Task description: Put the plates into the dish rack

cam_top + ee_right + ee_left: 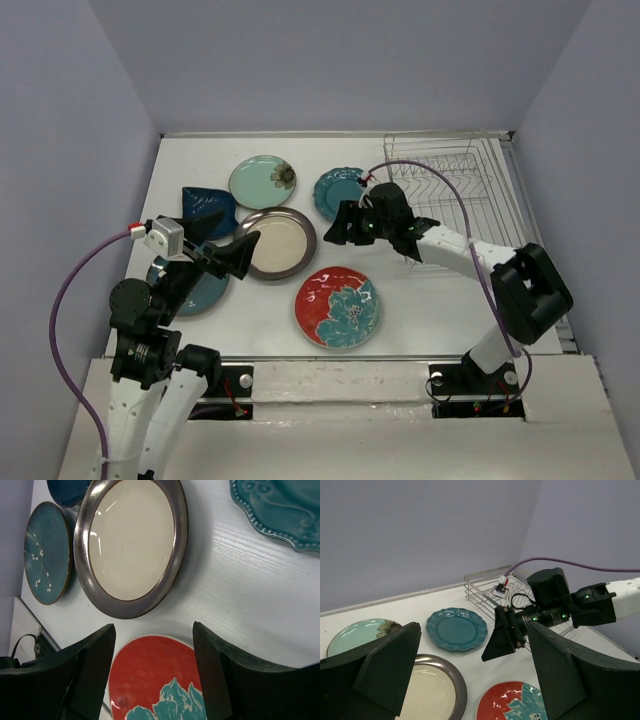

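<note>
Cream plate (285,245) lies flat mid-worktop (410,310). Red plate (337,307) sits toward the near edge. Teal plate (335,190) and mint plate (262,180) sit toward the far edge. Navy plate (205,208) and blue plate (205,295) sit by the left edge. Rack (450,190) stands in the far right corner. Left end effector (232,240) is spread wide over the cream plate's left rim. Right end effector (338,225) is parted, holding nothing, between the cream and teal plates.
</note>
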